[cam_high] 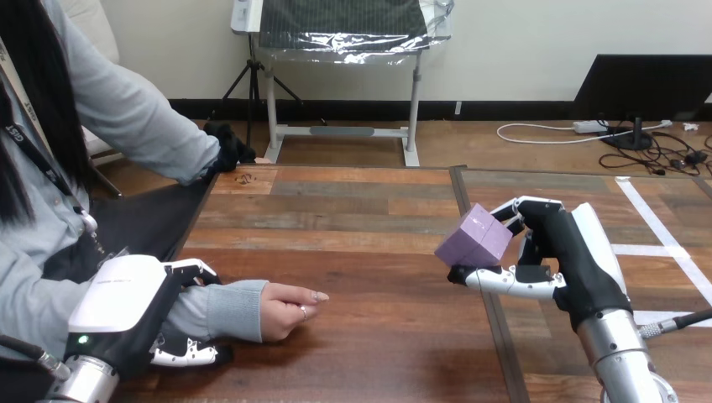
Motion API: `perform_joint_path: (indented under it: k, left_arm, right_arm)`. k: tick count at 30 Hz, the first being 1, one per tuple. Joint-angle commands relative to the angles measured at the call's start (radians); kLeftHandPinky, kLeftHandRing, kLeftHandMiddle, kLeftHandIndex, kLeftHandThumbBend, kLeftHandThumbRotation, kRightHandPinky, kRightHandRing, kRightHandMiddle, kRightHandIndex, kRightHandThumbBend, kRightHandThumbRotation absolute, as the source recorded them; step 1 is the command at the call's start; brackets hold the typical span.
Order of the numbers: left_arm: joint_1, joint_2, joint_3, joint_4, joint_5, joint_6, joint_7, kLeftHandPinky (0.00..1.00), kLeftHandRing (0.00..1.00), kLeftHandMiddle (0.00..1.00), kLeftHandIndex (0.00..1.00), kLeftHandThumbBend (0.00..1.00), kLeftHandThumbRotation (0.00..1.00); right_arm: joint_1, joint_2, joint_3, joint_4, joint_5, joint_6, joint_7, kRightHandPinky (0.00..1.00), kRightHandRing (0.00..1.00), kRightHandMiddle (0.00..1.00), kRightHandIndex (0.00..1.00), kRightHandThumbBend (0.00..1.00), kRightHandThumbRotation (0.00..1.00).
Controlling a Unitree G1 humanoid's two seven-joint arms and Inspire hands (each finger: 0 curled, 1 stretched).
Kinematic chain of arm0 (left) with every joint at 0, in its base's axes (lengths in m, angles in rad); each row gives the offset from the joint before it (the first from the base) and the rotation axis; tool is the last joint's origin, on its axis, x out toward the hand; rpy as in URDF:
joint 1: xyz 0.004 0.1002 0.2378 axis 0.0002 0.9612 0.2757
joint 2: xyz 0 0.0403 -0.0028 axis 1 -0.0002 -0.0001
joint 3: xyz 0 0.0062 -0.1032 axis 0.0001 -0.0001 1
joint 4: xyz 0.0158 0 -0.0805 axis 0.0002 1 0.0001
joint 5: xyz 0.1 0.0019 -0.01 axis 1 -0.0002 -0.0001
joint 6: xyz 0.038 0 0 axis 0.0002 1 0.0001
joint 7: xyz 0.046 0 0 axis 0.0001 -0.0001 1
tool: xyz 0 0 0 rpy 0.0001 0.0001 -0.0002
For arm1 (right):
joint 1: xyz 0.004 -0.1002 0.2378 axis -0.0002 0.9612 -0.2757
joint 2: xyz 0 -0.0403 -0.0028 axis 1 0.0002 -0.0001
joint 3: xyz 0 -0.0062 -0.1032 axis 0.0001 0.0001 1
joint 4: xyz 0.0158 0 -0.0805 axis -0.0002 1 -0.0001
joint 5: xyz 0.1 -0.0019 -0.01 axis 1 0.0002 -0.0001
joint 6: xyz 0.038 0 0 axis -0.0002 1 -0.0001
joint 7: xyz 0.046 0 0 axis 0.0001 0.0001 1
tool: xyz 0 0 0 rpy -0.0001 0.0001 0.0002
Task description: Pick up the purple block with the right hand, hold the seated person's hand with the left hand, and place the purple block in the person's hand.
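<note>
A purple block (474, 236) is held above the table at centre right, pinched between the thumb and fingers of my right hand (564, 252). The person's hand (288, 310) rests on the wooden table (369, 210) at lower left, loosely curled, fingers pointing right. My left hand (143, 315) is at the person's grey-sleeved forearm, its fingers curled round the sleeve from above and below. The block hangs well to the right of the person's hand, with open table between them.
The person sits at the table's left side, the other arm bent near the far left corner. White tape lines (663, 243) mark the table's right part. A seam (479, 252) runs front to back through the tabletop.
</note>
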Motion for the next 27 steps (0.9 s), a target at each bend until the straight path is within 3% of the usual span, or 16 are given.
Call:
perform_joint_path:
  k: [1, 11, 27]
  left_arm:
    - [-0.065, -0.020, -0.019, 0.031, -0.023, 0.002, 0.010, 0.45, 0.47, 0.51, 0.55, 1.00, 0.25]
    - [-0.075, -0.034, -0.030, 0.042, -0.040, 0.028, 0.013, 0.42, 0.42, 0.47, 0.50, 1.00, 0.25]
    - [-0.098, -0.057, -0.048, 0.038, -0.032, 0.033, 0.035, 0.35, 0.35, 0.40, 0.43, 0.99, 0.26]
  right_arm:
    - [-0.039, 0.018, -0.018, -0.042, -0.002, -0.003, -0.019, 0.05, 0.09, 0.14, 0.17, 0.33, 0.00]
    - [-0.043, 0.027, -0.017, -0.024, 0.007, -0.018, -0.009, 0.05, 0.09, 0.14, 0.17, 0.33, 0.00]
    - [-0.049, 0.053, -0.004, -0.003, -0.007, 0.022, -0.003, 0.05, 0.09, 0.15, 0.18, 0.33, 0.00]
